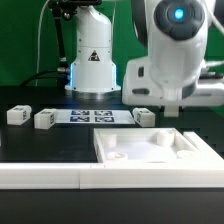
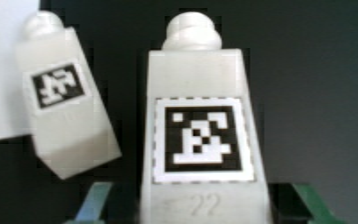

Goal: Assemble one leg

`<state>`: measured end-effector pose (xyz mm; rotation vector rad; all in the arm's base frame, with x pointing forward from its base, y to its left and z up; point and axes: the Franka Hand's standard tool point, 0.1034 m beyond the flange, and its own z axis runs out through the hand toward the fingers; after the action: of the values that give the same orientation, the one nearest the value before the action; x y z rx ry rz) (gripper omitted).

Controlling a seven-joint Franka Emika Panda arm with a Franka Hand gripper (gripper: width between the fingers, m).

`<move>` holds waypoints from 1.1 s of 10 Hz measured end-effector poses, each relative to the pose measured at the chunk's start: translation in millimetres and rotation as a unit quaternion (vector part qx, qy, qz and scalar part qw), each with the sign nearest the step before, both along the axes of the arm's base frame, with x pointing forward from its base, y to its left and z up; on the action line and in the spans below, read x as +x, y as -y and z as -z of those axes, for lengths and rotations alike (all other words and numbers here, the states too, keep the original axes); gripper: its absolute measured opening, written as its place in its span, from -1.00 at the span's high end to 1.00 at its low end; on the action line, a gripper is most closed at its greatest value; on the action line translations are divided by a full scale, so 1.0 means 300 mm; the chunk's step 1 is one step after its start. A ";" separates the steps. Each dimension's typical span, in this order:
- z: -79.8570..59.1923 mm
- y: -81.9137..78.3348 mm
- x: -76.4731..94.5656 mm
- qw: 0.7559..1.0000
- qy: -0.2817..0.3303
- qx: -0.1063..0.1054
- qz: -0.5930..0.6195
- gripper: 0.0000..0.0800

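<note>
1. Right, widest of all is the dark counter (image 1: pixel 30 140), which carries everything in the exterior view.
2. Big white arm (image 1: pixel 172 60) next. It leans in over the marker board's (image 1: pixel 95 115) end on the exterior view's right, blue light glowing up top, and its base (image 1: pixel 92 60) stands just behind the board.
3. Flat white square part (image 1: pixel 100 148) with its raised rim lies in front of the marker board, toward the exterior view's right, apart from the board.
4. Long white rail (image 1: pixel 40 177) runs across the counter, further forward of the marker board than the square part.
5. The marker board itself lies flat, with its tags facing up.
6. And the leg (image 2: pixel 202 130) fills the wrist view! It's a white block with the tag square-on and a rounded peg at its far end. I can't match it for certain to any block near the marker board.
7. A neighbouring leg (image 2: pixel 66 100) sits just beside it, tilted away, and the two are apart.
8. Two loose legs (image 1: pixel 17 116) (image 1: pixel 45 119) sit off the marker board's end on the exterior view's left. A single leg (image 1: pixel 145 117) sits at the board's opposite end, under the arm.
9. Smallest are the fingers (image 2: pixel 101 207). They stand apart, one on each side of the leg's near end, with a dark sliver showing on either side. They straddle it and clamp it.
</note>
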<state>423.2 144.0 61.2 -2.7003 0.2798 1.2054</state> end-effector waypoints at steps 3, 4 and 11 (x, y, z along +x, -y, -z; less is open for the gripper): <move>-0.035 0.002 0.011 1.000 0.016 -0.001 0.001 0.27; -0.029 -0.003 0.046 0.998 0.062 -0.008 0.008 0.27; -0.187 0.030 0.265 0.952 0.301 -0.039 -0.031 0.27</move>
<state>502.6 134.9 117.3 -2.9942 0.1555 0.3369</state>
